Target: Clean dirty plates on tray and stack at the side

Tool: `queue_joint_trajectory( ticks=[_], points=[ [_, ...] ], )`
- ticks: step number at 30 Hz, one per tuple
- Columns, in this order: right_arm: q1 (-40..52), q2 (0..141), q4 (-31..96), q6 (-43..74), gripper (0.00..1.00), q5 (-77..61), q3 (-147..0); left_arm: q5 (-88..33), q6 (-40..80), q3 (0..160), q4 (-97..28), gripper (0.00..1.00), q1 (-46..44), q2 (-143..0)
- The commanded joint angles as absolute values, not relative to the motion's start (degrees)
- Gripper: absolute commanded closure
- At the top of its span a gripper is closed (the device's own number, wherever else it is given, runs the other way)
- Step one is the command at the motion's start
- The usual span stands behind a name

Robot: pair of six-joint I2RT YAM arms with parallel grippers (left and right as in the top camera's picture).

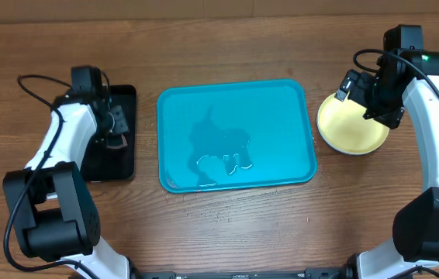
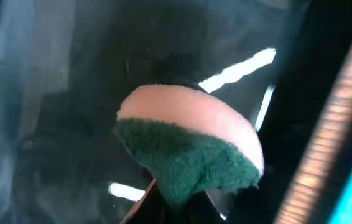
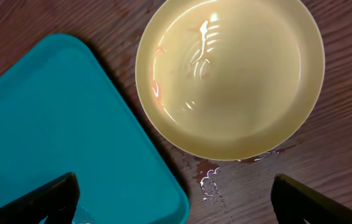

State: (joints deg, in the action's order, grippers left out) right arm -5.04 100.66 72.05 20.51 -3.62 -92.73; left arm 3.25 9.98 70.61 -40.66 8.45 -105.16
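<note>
Yellow-green plate point(image 3: 229, 74) beneath right pincer point(image 3: 175, 180)

Bare table point(image 1: 227, 225) runs wide in front of the turquoise tray point(image 1: 270, 116), with an open strip between it and the black tray point(image 1: 117, 164). The yellow-green plate point(image 1: 347, 130) sits just beside its right rim.

Glare on the tray point(image 1: 281, 116), left-wrist blur
</note>
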Motion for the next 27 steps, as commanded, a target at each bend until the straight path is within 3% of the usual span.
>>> queue_joint_trajectory(
  ticks=[1,3,4,6,11,20,27],
  points=[
    [-4.71,100.05,72.27,19.40,0.00,-3.73,-93.82,7.70,8.82,67.42,-38.26,0.92,8.34,-104.71],
    [-4.71,100.05,72.55,19.40,0.00,-3.70,-93.82,9.19,8.86,67.42,-38.13,0.91,8.34,-104.71],
    [-4.71,100.05,72.53,19.40,0.00,-3.70,-93.82,9.45,9.04,67.46,-37.95,0.80,8.34,-104.71],
    [-4.71,100.05,72.05,19.38,0.00,-3.70,-93.82,9.10,10.02,68.01,-37.63,0.00,8.34,-104.71],
    [-4.71,99.98,70.57,17.50,0.00,-3.73,-93.93,8.97,11.81,75.09,-44.12,0.01,8.25,-104.49],
    [-4.71,94.59,74.87,15.99,0.00,-2.90,-101.93,8.01,11.79,106.15,-70.78,0.00,7.73,-100.18],
    [-4.71,84.71,84.82,16.29,0.00,-2.72,-111.20,8.01,11.79,116.62,-70.41,0.00,7.70,-97.49]
  ],
)
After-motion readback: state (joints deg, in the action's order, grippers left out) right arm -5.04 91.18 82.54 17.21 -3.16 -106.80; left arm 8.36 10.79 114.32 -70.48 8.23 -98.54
